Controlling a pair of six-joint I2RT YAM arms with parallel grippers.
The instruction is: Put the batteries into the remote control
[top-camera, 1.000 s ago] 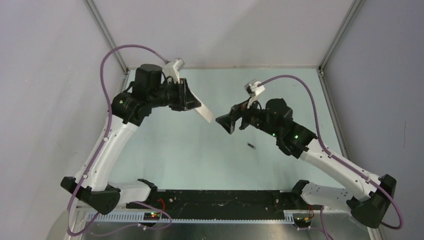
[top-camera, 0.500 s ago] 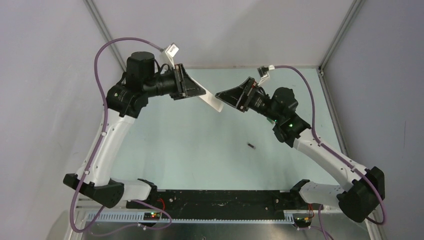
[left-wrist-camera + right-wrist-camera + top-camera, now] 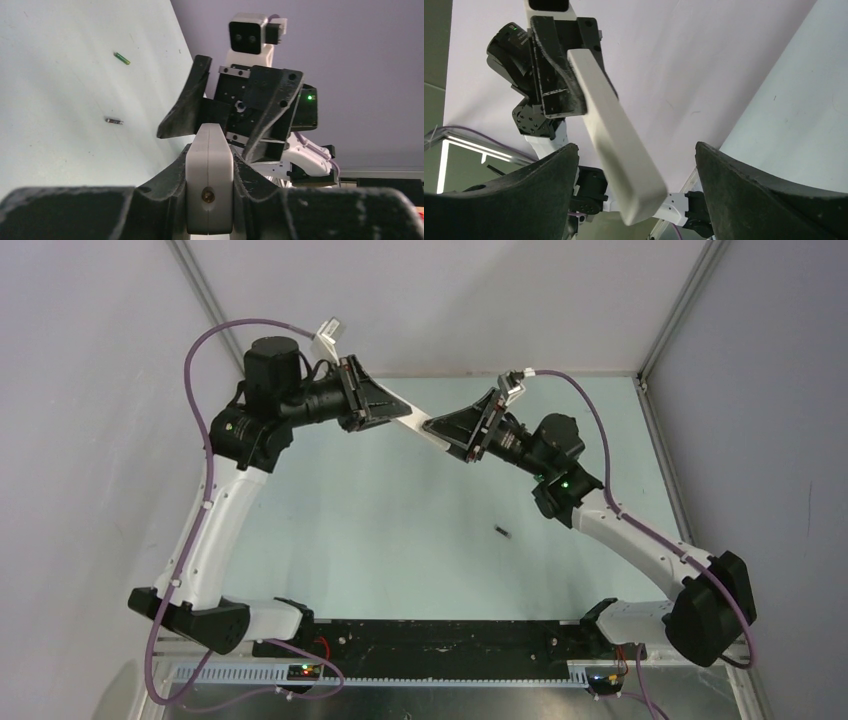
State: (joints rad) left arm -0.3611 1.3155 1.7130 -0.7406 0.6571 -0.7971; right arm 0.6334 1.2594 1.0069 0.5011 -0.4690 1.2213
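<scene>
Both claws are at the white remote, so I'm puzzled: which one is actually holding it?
The left gripper: its jaws clamp the remote control, while the right gripper stands open around the remote's free end.

The remote control (image 3: 415,426) is plain white, with a small brownish round spot on its end in the left wrist view. One battery (image 3: 121,58) is bright yellow-green; the other battery (image 3: 114,120) is dark grey with a paler tip. The table (image 3: 400,560) is pale mint green, flecked with faint dark scuffs. The walls (image 3: 500,300) are a flat lilac-grey. The left gripper (image 3: 392,412) and the right gripper (image 3: 447,430) are matt black. Both arms (image 3: 225,530) have white links and black joints. The cables (image 3: 200,370) are purple. A green light (image 3: 562,481) glows on the right arm.
</scene>
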